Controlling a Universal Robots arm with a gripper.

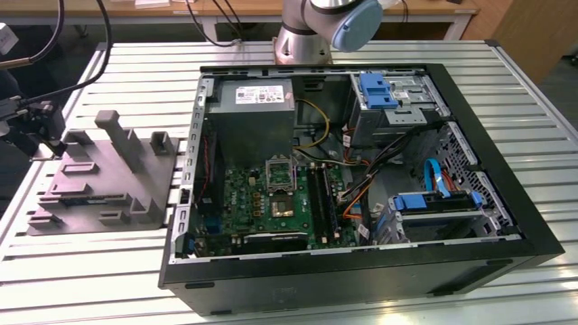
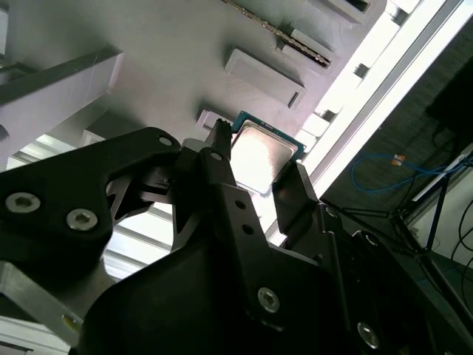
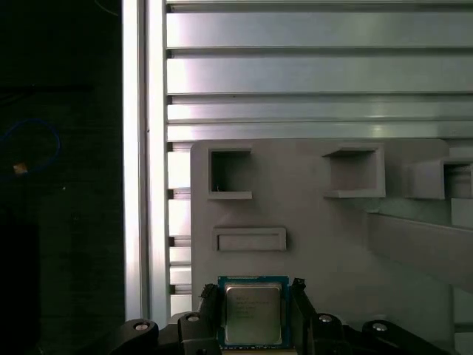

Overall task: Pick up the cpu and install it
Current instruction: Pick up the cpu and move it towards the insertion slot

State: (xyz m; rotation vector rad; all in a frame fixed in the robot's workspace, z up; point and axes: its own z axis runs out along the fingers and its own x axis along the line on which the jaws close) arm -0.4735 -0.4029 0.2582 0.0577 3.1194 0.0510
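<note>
Grey tray [image 3: 310, 214] has the cpu [image 3: 253, 314] at its edge (table [image 3: 310, 74] slats just beyond). Gripper [image 3: 253, 288] jaws are pinched narrow against both cpu sides. The open computer case [image 1: 361, 277] sits beside the tray.

Bright, even light makes the slatted table [image 1: 91, 271] shine, glare whitens the cpu [image 2: 264, 150] in the second wrist view, and the gripper [image 2: 255, 168] there looms dark but sharp.

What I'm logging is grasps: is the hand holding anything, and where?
The hand grips the cpu by two opposite side edges, over the grey tray.
</note>
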